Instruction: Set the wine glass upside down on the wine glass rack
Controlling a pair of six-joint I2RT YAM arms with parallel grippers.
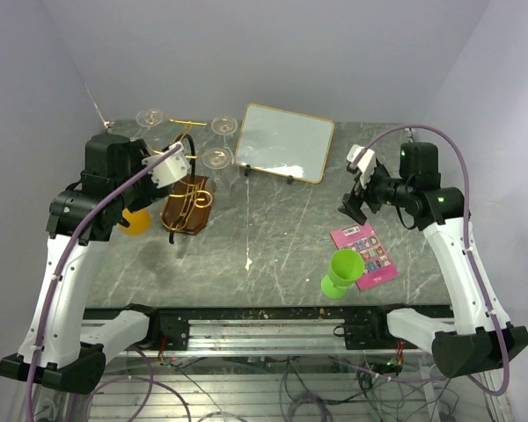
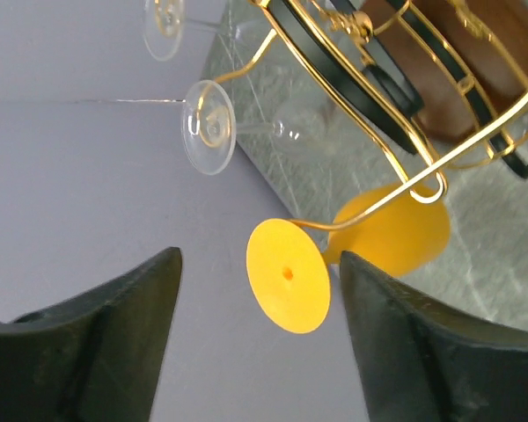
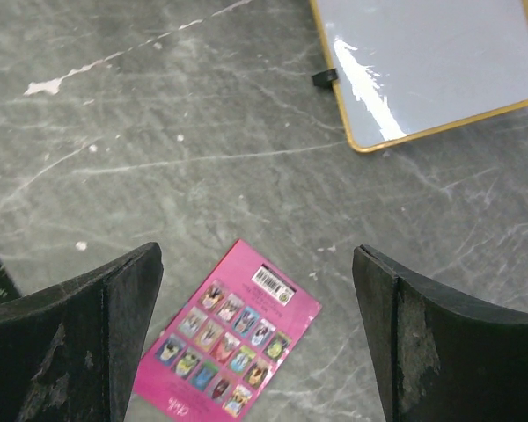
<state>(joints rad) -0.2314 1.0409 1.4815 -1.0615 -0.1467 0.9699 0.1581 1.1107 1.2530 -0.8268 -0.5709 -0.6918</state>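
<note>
An orange wine glass (image 2: 383,237) hangs upside down from a curled arm of the gold wire wine glass rack (image 2: 405,167), its round foot (image 2: 289,274) facing me and the wire hooked round its stem. My left gripper (image 2: 257,257) is open, with a finger on each side of the foot and not touching it. From above, the orange glass (image 1: 135,220) shows left of the rack's brown base (image 1: 187,211). Over the right side of the table, my right gripper (image 3: 257,251) is open and holds nothing.
Clear wine glasses (image 1: 216,158) (image 1: 150,117) (image 1: 223,125) hang on the rack's other arms. A gold-framed white board (image 1: 284,142) stands at the back. A green wine glass (image 1: 342,271) and a pink card (image 1: 370,255) lie at the front right. The wall is close behind the rack.
</note>
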